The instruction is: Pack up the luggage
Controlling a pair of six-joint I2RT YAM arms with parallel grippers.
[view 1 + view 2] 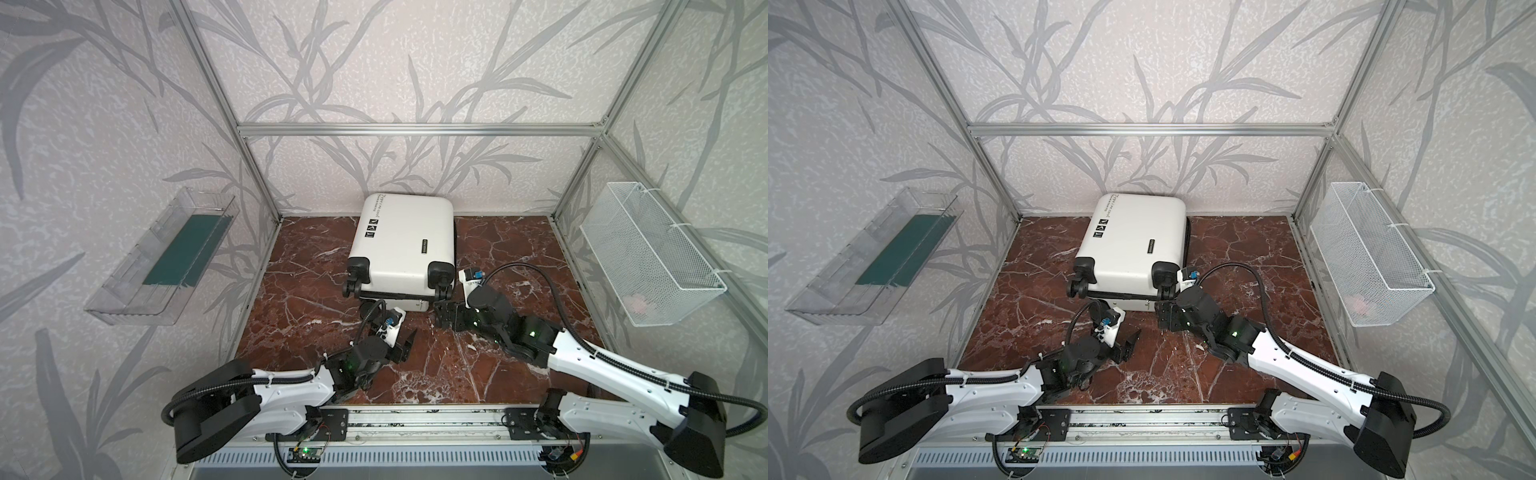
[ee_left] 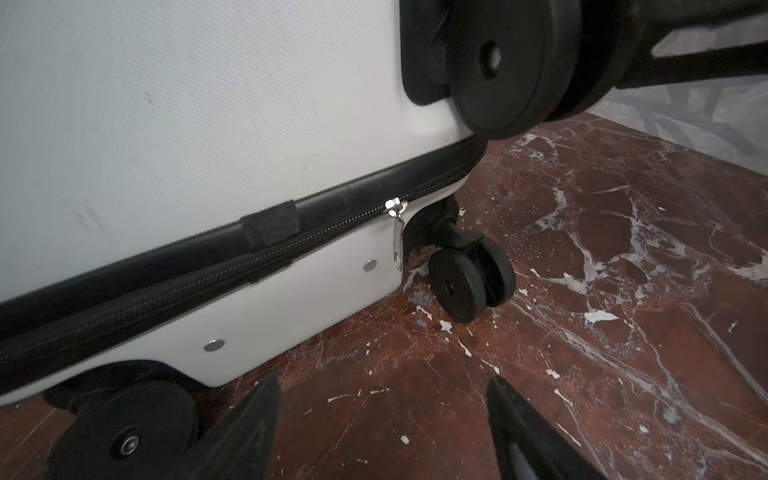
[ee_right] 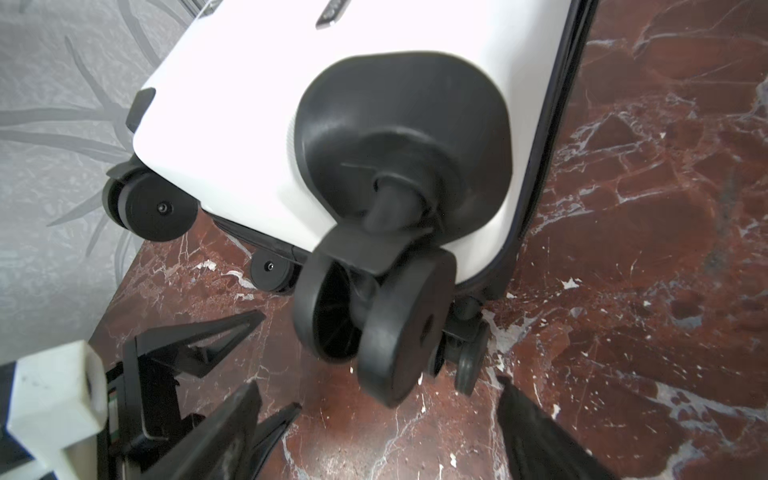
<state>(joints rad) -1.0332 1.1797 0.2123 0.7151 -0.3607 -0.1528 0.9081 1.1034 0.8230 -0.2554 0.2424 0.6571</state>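
While the small white hard-shell wheeled suitcase [image 1: 405, 245] lies flat, lid down, on the red marble tabletop [image 1: 507, 257], long axis running away from the robot, wheel end nearest | left gripper [image 2: 382, 380] agape, empty, nearer the silver zipper pull [image 2: 397, 237] | right gripper [image 1: 444, 316] agape, empty, by a black wheel [image 3: 399, 328]

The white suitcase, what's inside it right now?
Nothing inside shows. The luggage lies closed on the marble table, its halves meeting along the zipper; any contents are covered by the white casing.
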